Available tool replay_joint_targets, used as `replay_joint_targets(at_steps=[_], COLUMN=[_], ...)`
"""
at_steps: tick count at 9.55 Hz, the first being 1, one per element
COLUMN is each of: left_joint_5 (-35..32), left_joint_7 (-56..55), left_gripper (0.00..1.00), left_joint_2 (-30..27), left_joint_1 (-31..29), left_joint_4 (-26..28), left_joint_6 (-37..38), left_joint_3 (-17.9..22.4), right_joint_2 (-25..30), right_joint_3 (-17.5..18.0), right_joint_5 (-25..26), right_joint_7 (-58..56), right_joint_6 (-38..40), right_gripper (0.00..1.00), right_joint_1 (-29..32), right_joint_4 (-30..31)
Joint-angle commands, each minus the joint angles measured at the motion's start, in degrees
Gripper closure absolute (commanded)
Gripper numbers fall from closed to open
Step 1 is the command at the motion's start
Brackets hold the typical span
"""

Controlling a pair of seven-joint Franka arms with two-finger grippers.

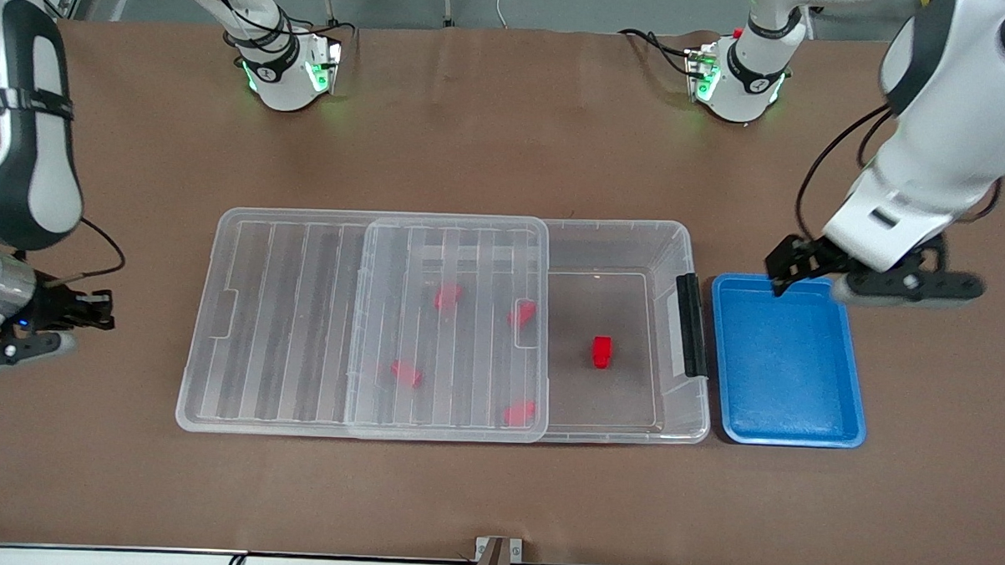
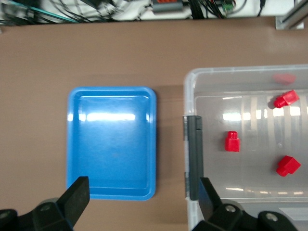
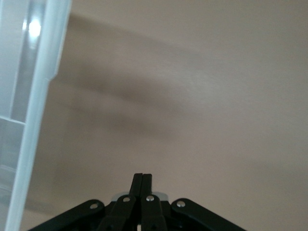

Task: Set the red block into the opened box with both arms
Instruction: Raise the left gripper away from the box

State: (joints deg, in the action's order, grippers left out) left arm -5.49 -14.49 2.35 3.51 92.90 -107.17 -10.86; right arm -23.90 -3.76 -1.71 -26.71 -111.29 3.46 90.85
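Observation:
The red block (image 1: 602,351) (image 2: 232,142) lies on the floor of the clear box (image 1: 690,239) (image 2: 190,82), in the uncovered part beside the black handle (image 1: 691,324) (image 2: 194,154). The ribbed lid (image 1: 300,326) (image 3: 29,120) is slid toward the right arm's end and covers about half of the box. My left gripper (image 1: 791,263) (image 2: 143,197) hangs open and empty over the edge of the blue tray, beside the box's handle end. My right gripper (image 1: 104,310) (image 3: 143,180) is shut on nothing, well above bare table past the lid at the right arm's end.
Several other red pieces (image 1: 448,297) (image 2: 288,165) lie in the box, under the lid. A shallow blue tray (image 1: 788,368) (image 2: 113,139) with nothing in it sits beside the box's handle end. Brown tabletop surrounds the box and tray.

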Motion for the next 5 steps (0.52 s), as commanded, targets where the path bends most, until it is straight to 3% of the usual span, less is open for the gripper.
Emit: replay_joint_targets(at_steps=[1,3,5], left_joint_5=[4.5,8.4,8.1], left_joint_7=[0.8,4.7,4.2], left_gripper=[0.00,0.00,0.00], left_joint_2=[-3.8,-5.2,-4.7], left_joint_1=[0.3,0.4,-0.1], left_joint_4=[5.3,5.2,4.5], left_joint_6=[-0.2,3.4,4.8], left_joint_3=[2.5,6.1,6.3], right_joint_2=[-0.4,-1.9,-2.6], right_joint_3=[0.2,1.1,1.3], right_joint_5=[-1.6,-3.0,-3.2], right_joint_7=[-1.0,-1.0,-1.0], right_joint_6=[1.0,0.8,0.7], right_gripper=[1.00,1.00,1.00], right_joint_1=[-2.1,-2.7,-3.4], right_joint_4=[-0.5,-0.5,-0.4])
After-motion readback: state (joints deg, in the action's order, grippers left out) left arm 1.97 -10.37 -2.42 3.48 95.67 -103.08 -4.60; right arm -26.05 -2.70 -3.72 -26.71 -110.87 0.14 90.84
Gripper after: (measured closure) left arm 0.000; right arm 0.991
